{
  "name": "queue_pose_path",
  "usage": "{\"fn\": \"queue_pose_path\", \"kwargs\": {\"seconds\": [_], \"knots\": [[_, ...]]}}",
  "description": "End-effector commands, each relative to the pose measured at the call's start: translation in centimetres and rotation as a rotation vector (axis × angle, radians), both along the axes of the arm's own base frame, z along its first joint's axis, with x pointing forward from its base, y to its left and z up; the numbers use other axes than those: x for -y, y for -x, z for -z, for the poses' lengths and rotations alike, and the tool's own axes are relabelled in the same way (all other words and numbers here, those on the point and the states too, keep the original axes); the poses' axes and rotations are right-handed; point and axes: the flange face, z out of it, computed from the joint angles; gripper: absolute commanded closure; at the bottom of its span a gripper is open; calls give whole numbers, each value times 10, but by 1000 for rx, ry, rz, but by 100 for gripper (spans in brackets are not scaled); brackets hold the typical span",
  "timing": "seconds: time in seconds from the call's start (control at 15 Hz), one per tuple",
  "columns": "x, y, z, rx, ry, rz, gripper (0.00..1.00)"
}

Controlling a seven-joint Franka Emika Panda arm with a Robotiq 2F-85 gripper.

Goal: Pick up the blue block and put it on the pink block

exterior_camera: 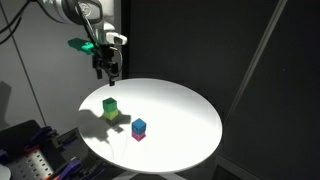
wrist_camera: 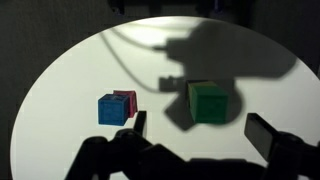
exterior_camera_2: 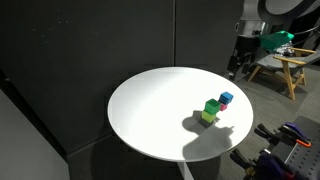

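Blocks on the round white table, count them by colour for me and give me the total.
Blue block: 1
Pink block: 1
Green block: 1
Yellow-green block: 1
Total: 4

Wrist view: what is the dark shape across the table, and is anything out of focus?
Wrist view: the robot's shadow crosses the white table and darkens the green block; the hand, at the bottom edge, is dark and blurred. In an exterior view, a hard shadow lies beside the green block.
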Motion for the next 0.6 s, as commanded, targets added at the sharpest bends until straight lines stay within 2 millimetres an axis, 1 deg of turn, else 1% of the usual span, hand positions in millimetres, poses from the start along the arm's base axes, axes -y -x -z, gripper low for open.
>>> {"fn": "queue_pose_path", "kwargs": {"seconds": [0.0, 0.53], "knots": [[0, 0, -1, 0, 0, 1, 0], [0, 0, 2, -6, 0, 1, 0]]}}
